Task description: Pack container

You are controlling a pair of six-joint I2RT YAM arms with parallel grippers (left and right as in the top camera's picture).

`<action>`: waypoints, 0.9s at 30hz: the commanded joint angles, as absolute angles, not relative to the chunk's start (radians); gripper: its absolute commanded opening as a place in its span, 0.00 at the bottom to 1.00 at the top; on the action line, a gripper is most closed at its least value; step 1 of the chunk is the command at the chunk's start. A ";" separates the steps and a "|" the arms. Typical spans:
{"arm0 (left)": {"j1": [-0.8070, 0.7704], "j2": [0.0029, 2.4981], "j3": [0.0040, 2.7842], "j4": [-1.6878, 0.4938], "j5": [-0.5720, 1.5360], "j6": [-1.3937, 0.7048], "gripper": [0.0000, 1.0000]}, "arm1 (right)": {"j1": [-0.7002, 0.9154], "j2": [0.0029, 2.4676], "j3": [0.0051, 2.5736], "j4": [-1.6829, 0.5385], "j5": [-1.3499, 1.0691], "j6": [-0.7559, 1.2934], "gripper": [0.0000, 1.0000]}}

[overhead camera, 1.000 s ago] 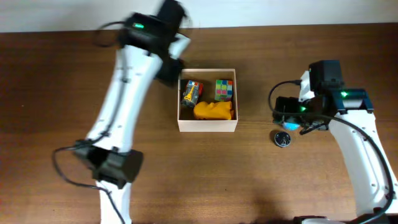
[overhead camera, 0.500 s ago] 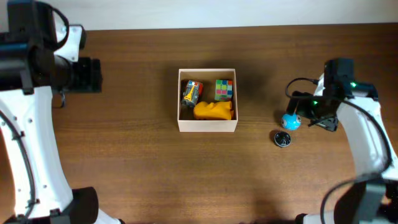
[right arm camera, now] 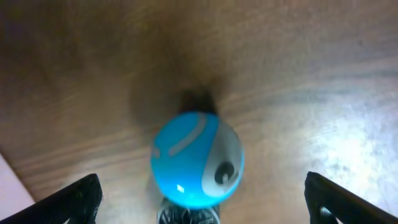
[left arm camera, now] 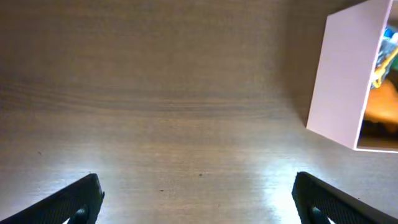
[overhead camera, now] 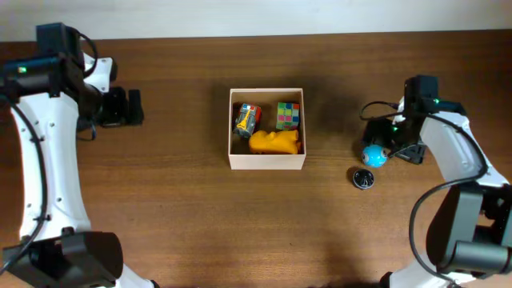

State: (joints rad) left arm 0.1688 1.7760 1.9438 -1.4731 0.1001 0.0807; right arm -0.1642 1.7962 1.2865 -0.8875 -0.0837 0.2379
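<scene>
Brown wood grain covers the desk [overhead camera: 200, 216], which carries everything in view. The container [overhead camera: 266, 162] sits near its middle, well apart from both arms, open top up. In the left wrist view its white outer wall [left arm camera: 339, 81] stands at the right edge.

Inside it lie three toys: a yellow one [overhead camera: 274, 142] against the near wall, a colour cube [overhead camera: 288, 114] in the far right corner, and a striped, can-like one [overhead camera: 246, 119] on the left, tilted.

The left claw [overhead camera: 138, 106] hangs far to the left of the container and points almost straight down at the desk. Its fingers are spread wide in the wrist view [left arm camera: 199, 199], with only bare desk between them and nothing in its hold.

The right claw [overhead camera: 370, 144] is over the desk to the right of the container. It also gapes wide [right arm camera: 202, 199]. A blue ball [right arm camera: 198, 158] sits in the gap, and neither finger touches it. From above, the ball [overhead camera: 374, 155] rests on the desk.

Just beside the ball, on the near side, lies a small dark disc [overhead camera: 364, 178]. The dark, silvery shape under the ball in the right wrist view is probably that disc, though it is cut off at the edge.
</scene>
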 commanded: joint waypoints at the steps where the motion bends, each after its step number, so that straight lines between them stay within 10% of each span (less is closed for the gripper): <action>1: 0.173 1.773 1.906 -1.470 0.112 0.068 0.99 | -0.170 1.834 1.300 -0.872 -0.067 0.215 0.96; 14: 0.173 1.773 1.902 -1.470 0.109 0.068 0.99 | -0.154 1.908 1.300 -0.870 -0.097 0.215 0.85; 27: 0.173 1.773 1.902 -1.470 0.109 0.068 0.99 | -0.122 1.916 1.314 -0.876 -0.101 0.215 0.40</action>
